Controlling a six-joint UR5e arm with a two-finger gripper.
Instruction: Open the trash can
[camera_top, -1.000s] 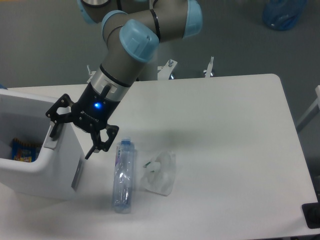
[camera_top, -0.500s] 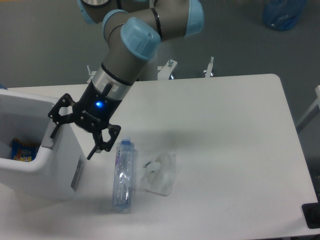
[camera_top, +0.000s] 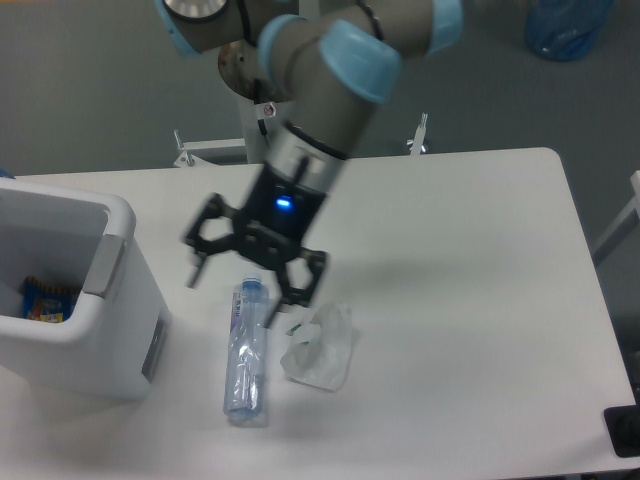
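Camera view, fixed, from above the table (camera_top: 470, 260): the trash can (camera_top: 75, 300) is seen at the left edge, near side, standing upright on the white tabletop. Its top is open, no lid over the opening, and a colourful packet (camera_top: 45, 300) is visible inside at the bottom. A grey rectangular tab (camera_top: 104, 266) is set on its right rim. The can is touched by nothing.

The gripper (camera_top: 232, 297) is held above the table centre-left, well apart from the can, w/ its 2 black fingers spread wide and nothing between them. Slight motion blur is noted on the fingers. A blue light (camera_top: 283, 205) is lit on the wrist housing.

A clear plastic bottle (camera_top: 245, 350) w/ blue cap is laid flat just below the gripper, cap toward the far side, approx. parallel to the can's right wall. A small translucent bag (camera_top: 320, 345) is crumpled just right of the bottle; contact betw. them cannot be told.
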